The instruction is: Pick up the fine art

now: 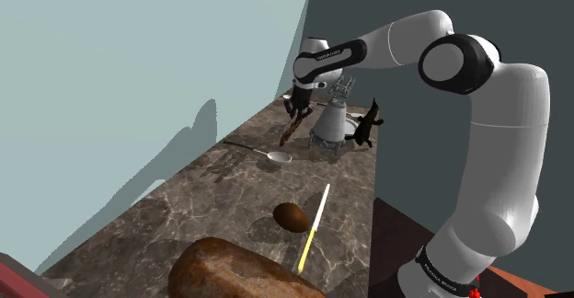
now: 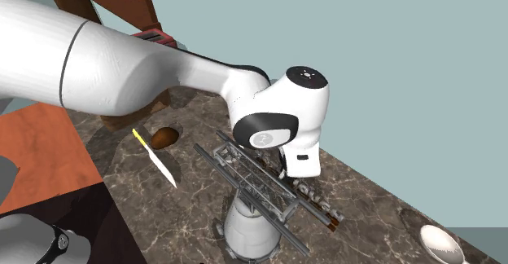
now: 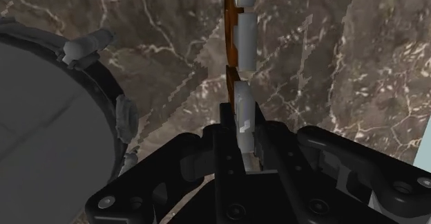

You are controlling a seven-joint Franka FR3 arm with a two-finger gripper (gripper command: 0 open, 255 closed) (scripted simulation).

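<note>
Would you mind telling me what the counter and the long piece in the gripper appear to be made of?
The counter looks like polished dark brown stone, probably marble: pale veins and a sheen. The long piece in the gripper shows an orange-brown edge, perhaps wood, with matte pale grey blocks whose material is unclear.

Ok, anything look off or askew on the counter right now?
Two things. The wire rack perches atop the white domed object, overhanging it. And the black figurine leans at the counter's edge, seemingly partly over it. The fine art hangs tilted in the gripper, clasped at one end.
</note>
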